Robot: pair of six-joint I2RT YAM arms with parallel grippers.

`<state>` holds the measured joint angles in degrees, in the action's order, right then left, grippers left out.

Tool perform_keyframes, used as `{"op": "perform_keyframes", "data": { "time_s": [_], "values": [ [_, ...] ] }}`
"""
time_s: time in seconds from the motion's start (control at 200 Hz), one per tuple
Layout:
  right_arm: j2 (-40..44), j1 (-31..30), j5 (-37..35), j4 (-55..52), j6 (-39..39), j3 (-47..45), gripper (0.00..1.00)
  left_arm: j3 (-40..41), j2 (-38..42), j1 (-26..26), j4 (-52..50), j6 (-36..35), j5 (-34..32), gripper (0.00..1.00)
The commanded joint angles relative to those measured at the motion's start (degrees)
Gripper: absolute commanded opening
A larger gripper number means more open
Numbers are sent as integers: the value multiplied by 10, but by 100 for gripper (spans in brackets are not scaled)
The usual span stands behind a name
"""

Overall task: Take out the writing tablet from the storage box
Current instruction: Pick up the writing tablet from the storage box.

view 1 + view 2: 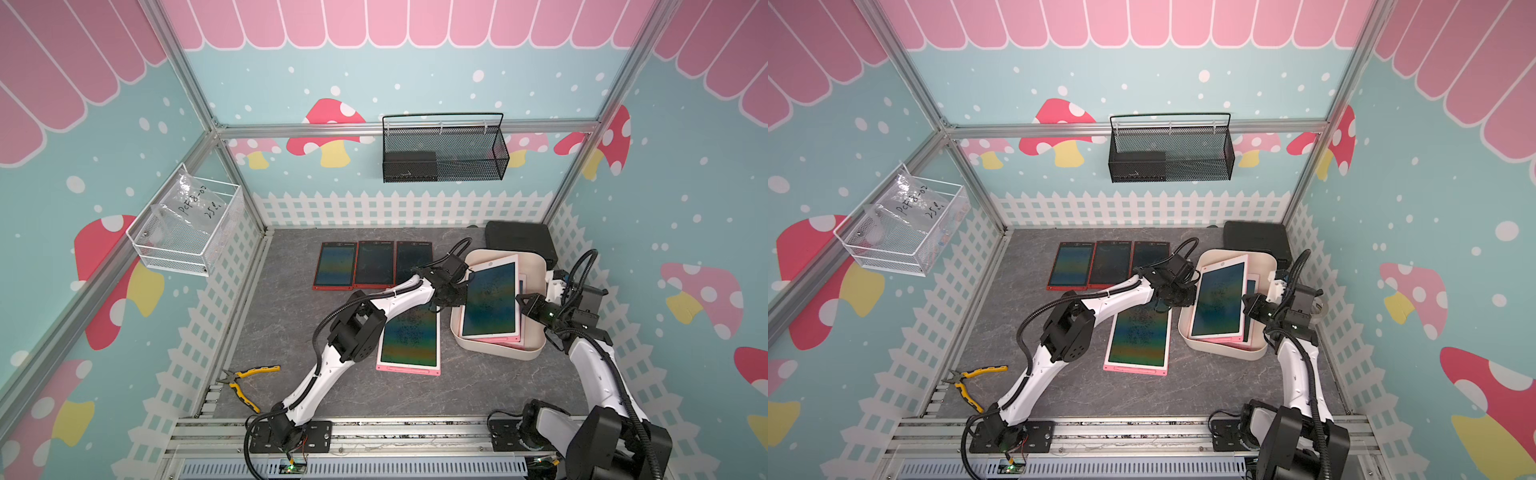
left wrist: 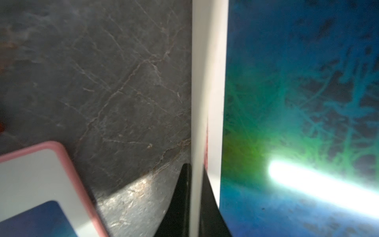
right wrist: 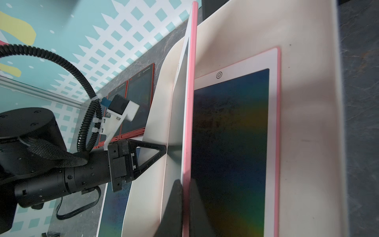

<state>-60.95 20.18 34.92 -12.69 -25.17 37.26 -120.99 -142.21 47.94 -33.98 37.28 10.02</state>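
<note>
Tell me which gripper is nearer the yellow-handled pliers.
Left. The left gripper clamps the storage box's rim on the pliers' side; the right gripper clamps the raised tablet's edge, over the storage box, farther from the pliers.

I read handwriting on the clear plastic bag [image 1: 189, 208] in the white wire basket [image 1: 224, 226], well left of the storage box [image 1: 498, 354]: roughly "PCF8-02" and "25 e". Inside the box, a pink tablet [image 3: 231, 143] carries a power symbol [image 3: 219, 75]. The print on the red tablets [image 1: 374, 266] is too small to read.
</note>
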Motion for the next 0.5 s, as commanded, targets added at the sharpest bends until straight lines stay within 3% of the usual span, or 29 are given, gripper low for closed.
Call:
{"op": "perform_keyframes", "data": {
  "time_s": [0.0,0.325,0.495],
  "values": [
    [10,-10,13,-48,27,8,1,0,-40,15,8,-5,-11,0],
    [-16,-10,61,-9,21,-15,3,-2,-41,16,8,-3,-11,0],
    [-26,-12,80,-1,16,-22,11,-4,-43,17,8,-2,-8,0]
  ]
}}
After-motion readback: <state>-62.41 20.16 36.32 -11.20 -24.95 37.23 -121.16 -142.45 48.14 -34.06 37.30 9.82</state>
